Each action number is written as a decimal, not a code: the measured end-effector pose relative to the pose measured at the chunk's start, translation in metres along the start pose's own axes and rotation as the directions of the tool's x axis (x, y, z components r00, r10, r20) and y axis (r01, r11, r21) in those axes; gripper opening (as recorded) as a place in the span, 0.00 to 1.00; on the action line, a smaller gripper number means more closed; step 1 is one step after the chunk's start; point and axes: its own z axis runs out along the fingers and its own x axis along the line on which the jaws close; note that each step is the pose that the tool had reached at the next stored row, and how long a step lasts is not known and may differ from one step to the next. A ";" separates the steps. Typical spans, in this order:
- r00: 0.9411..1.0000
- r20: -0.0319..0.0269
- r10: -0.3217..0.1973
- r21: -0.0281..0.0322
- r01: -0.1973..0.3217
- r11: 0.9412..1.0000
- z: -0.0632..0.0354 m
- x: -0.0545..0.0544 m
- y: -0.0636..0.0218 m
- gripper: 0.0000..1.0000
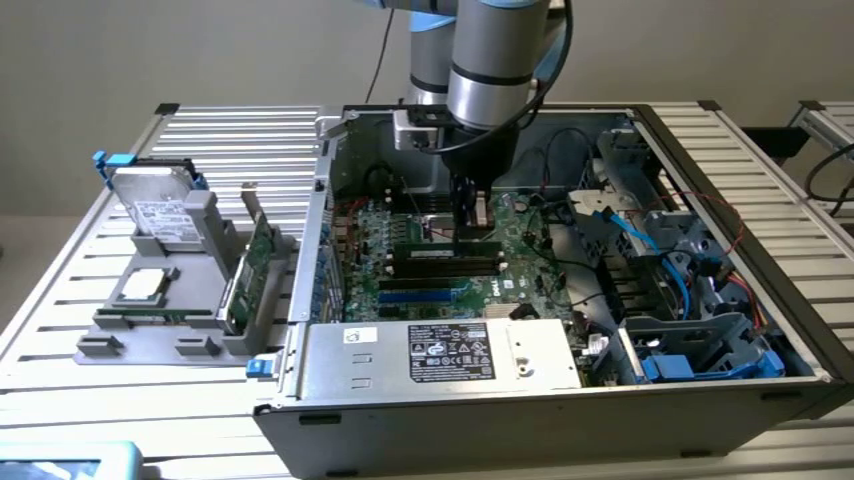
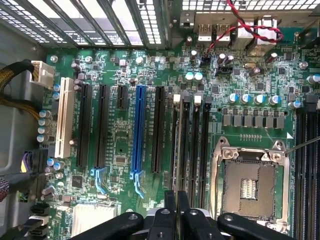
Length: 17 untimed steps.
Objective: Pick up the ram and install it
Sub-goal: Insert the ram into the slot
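My gripper (image 1: 467, 228) reaches down into the open computer case (image 1: 747, 215), just above the motherboard (image 1: 400, 285). Its fingers (image 2: 170, 207) stand nearly together, shut on the ram (image 1: 458, 241), a thin dark-green stick held level under them. In the wrist view the ram (image 2: 176, 150) shows edge-on as a narrow dark line. It runs out from my gripper (image 2: 176, 210) along the black memory slots (image 2: 192, 145) beside the CPU socket (image 2: 248, 185). Whether the ram is seated in a slot I cannot tell.
A grey holder (image 1: 200, 325) at the exterior view's left carries a hard drive (image 1: 160, 215), a processor (image 1: 144, 285) and a green expansion card (image 1: 254, 275). The power supply (image 1: 441, 355) fills the case front. Blue cables (image 1: 641, 235) and drive bays (image 1: 694, 350) crowd the right.
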 end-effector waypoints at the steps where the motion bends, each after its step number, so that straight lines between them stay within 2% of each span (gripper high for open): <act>1: 1.000 0.000 0.000 0.001 0.000 1.000 0.0006 0.000 0.0000 0.13; 6: 1.000 0.000 0.001 0.009 -0.001 1.000 0.0035 0.000 -0.0002 0.13; 13: 1.000 0.000 0.001 0.010 -0.001 1.000 0.0052 0.000 0.0003 0.13; 17: 1.000 0.000 0.001 0.015 -0.001 1.000 0.0069 0.000 0.0010 0.13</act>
